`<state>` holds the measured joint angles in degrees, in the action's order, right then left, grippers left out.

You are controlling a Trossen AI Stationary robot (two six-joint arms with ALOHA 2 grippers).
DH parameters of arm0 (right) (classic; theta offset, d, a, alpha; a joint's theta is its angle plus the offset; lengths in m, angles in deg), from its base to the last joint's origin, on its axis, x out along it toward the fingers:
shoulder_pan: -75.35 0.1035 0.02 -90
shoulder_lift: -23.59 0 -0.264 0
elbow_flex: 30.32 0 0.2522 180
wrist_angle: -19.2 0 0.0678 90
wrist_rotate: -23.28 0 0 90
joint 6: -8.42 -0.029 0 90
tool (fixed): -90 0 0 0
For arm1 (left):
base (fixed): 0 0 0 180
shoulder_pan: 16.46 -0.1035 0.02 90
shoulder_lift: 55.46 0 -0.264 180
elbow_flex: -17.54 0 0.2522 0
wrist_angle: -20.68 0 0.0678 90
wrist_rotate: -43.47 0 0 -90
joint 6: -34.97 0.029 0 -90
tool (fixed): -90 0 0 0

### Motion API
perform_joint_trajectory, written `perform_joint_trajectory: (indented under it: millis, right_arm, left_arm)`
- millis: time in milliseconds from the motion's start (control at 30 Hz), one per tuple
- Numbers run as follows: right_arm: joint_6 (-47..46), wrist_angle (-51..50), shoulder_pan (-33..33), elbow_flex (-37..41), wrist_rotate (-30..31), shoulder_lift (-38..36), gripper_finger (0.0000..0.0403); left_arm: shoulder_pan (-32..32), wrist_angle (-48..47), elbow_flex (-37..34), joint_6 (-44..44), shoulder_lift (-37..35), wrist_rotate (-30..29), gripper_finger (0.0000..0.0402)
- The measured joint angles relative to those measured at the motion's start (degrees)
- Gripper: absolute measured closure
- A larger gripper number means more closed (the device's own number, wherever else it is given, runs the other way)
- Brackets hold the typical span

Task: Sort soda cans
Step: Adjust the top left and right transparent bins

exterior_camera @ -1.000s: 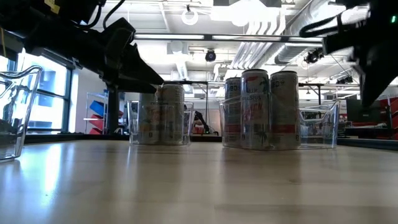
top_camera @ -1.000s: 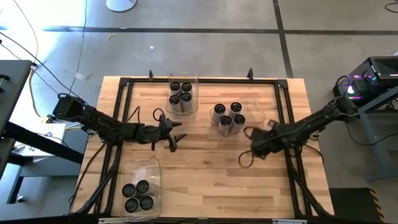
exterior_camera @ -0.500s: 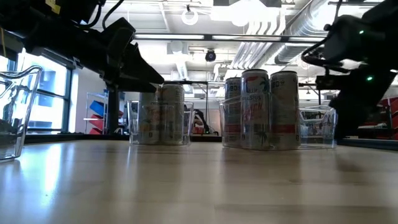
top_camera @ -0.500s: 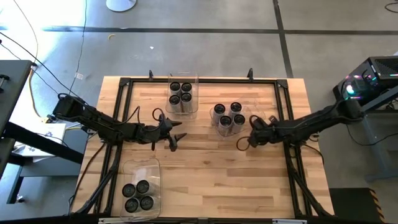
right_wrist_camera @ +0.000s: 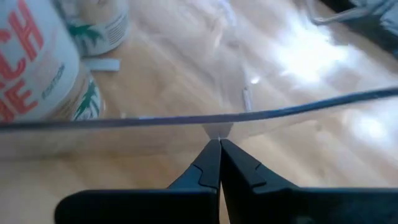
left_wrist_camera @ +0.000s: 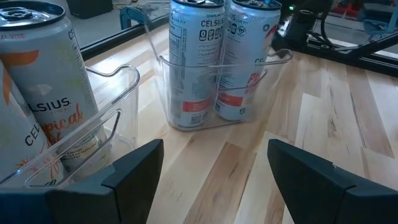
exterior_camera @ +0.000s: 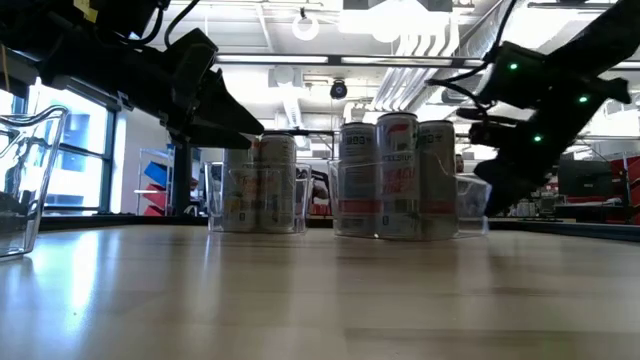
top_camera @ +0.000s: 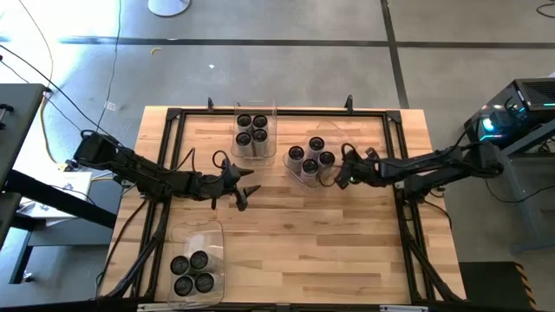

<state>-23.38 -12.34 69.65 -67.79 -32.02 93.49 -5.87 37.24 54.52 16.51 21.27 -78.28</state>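
Sliding toward the bench's left side since a moment ago, the middle bin [top_camera: 305, 178] with four soda cans [top_camera: 310, 159] is being pushed by my right gripper [top_camera: 342, 173], whose clenched fingers are pressing its clear wall. Bare bench is lying open toward the near edge. My left gripper [top_camera: 245, 191] is hanging released near the bench's middle, arm stretched in from the left edge.

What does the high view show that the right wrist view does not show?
Only the high view shows all three clear bins of cans, including the near-left bin, and the waiting left gripper. Only the right wrist view shows the right gripper shut, its fingers at the middle bin's wall. Both show the middle bin with cans.
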Motion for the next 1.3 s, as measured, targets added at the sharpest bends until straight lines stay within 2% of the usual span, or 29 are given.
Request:
perform_joint_trajectory:
  millis: [300,467,700,900,1067,1200,1300]
  right_arm:
    - [12.61,15.72,-10.08,-0.01,-0.90,5.34,0.0403]
    - [12.84,25.32,-14.45,-0.11,-3.50,9.96,0.0403]
    - [14.51,35.21,-18.02,-0.11,-3.66,15.29,0.0403]
    - [18.20,32.29,-18.29,-0.11,3.04,11.82,0.0403]
    - [13.07,23.25,-17.42,-0.13,4.22,4.42,0.0403]
    - [9.17,14.26,-13.40,-0.13,0.90,-1.31,0.0403]
    - [6.69,8.93,-9.11,-0.13,-7.44,-4.57,0.0403]
  left_arm:
    - [0.00,-0.04,0.00,-0.32,0.00,0.00,0.0120]
    - [0.00,-0.02,0.00,-0.44,0.00,0.00,0.0120]
    - [0.00,-0.02,0.00,-0.45,0.00,0.02,0.0120]
    - [0.02,-0.07,0.00,-0.92,0.00,0.18,0.0120]
    - [0.05,-0.07,0.00,-1.02,0.00,0.16,0.0120]
    - [0.28,-0.18,0.00,-1.92,0.00,0.22,0.0120]
    - [0.63,-0.23,0.00,-1.96,0.00,0.23,0.0120]
